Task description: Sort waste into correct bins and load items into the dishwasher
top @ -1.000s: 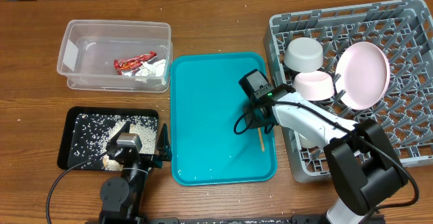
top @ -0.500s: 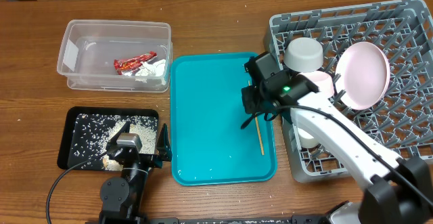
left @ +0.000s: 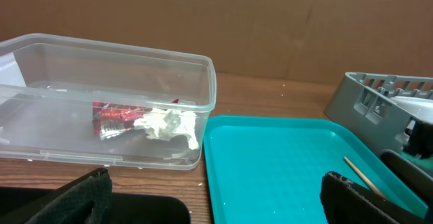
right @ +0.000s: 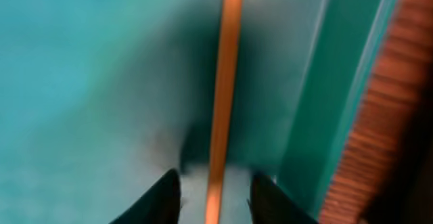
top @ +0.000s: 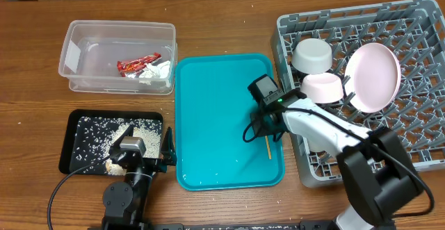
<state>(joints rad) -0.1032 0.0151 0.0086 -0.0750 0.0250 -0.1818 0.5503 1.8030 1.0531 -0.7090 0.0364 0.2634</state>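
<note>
The grey dish rack point(top: 410, 133) already holds the pink-white plate point(top: 373, 76), a white bowl point(top: 311, 55) and a pale pink bowl point(top: 323, 86) among its pegs. I cannot be sure of a cup.

The teal tray point(top: 208, 119) carries only one wooden chopstick point(top: 268, 147) near its right rim; its pair is not in view.

The clear tub point(top: 90, 53) contains the red wrapper point(top: 137, 64) and white tissue point(top: 160, 71). The black tray point(top: 69, 146) has the rice scraps point(top: 104, 129). Sorting looks done, loading nearly so.

The right gripper point(right: 213, 197) sits low, jaws parted astride the chopstick, not clamped. The left gripper point(left: 215, 183) rests by the black tray, spread wide and empty.
</note>
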